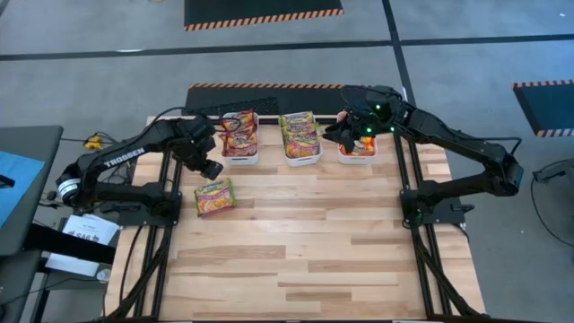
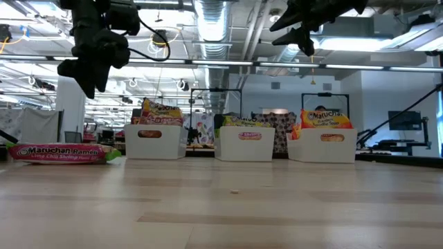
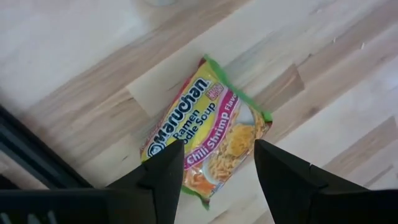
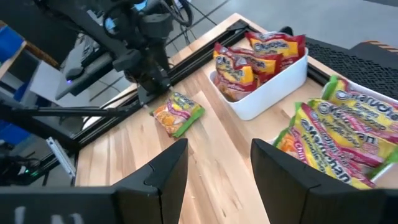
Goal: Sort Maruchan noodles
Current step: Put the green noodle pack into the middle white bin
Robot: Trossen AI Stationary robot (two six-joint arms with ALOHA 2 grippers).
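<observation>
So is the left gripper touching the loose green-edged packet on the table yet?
Apart. The low view shows the left gripper hanging well above the green-edged packet, which lies flat on the table.

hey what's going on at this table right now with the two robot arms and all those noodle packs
Two arms are sorting Maruchan noodles into three white bins at the far edge of the table. All three already hold packets. One green-edged packet lies alone on the wood near the left side. The left gripper hangs over it with fingers open, holding nothing. The right gripper is up above the right-hand bin, also open and empty.
</observation>
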